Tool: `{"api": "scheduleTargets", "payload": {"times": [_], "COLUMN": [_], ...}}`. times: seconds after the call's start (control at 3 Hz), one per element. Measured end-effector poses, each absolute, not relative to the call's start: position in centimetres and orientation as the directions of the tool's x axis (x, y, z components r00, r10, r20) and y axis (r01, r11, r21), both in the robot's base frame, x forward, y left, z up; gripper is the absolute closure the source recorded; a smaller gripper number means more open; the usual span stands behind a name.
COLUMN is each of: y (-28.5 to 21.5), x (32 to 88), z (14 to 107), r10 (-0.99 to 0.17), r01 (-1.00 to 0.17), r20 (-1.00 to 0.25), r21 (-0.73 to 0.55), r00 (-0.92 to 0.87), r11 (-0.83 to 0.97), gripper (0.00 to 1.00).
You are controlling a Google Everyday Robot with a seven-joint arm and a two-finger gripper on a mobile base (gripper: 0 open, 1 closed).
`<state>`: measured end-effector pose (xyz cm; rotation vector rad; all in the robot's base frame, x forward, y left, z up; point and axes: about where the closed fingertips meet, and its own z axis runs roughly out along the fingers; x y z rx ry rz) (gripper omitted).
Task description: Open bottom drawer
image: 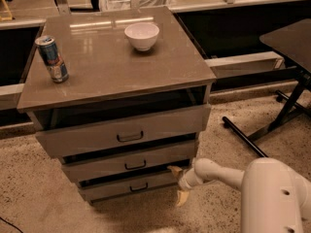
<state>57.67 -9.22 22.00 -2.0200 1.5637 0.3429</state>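
The bottom drawer (pixel 126 186) is the lowest and narrowest grey-brown front of the cabinet, with a small dark loop handle (pixel 138 187). A dark gap shows above it. My gripper (pixel 178 183) sits at the drawer's right end, low by the floor, on the white arm (pixel 218 173) that reaches in from the lower right. One yellowish finger (pixel 175 170) points up at the drawer's right edge, the other (pixel 181 197) points down toward the floor, so the fingers stand spread apart. They hold nothing.
The middle drawer (pixel 129 162) and top drawer (pixel 124 132) stand above. A white bowl (pixel 142 35) and a drink can (pixel 52 58) stand on the cabinet top (pixel 112 67). A dark table with black legs (pixel 286 115) stands to the right. The floor is speckled.
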Motion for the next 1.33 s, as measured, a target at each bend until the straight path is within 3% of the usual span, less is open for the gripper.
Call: {"api": "scheduleTargets", "payload": {"times": [0.67, 1.0, 1.33], "y": [-10.0, -10.5, -11.0], "x": [61.0, 61.6, 61.7], "z": [17.7, 16.8, 17.5], "r10": [-0.845, -0.854, -0.863], "r01": [-0.961, -0.964, -0.962], "r20": [-0.489, -0.485, -0.47], "r21": [-0.261, -0.256, -0.263], "r00": [0.216, 0.189, 0.187], "r11": [-0.095, -0.068, -0.065], "gripper": [0.0, 0.19, 0.27]}}
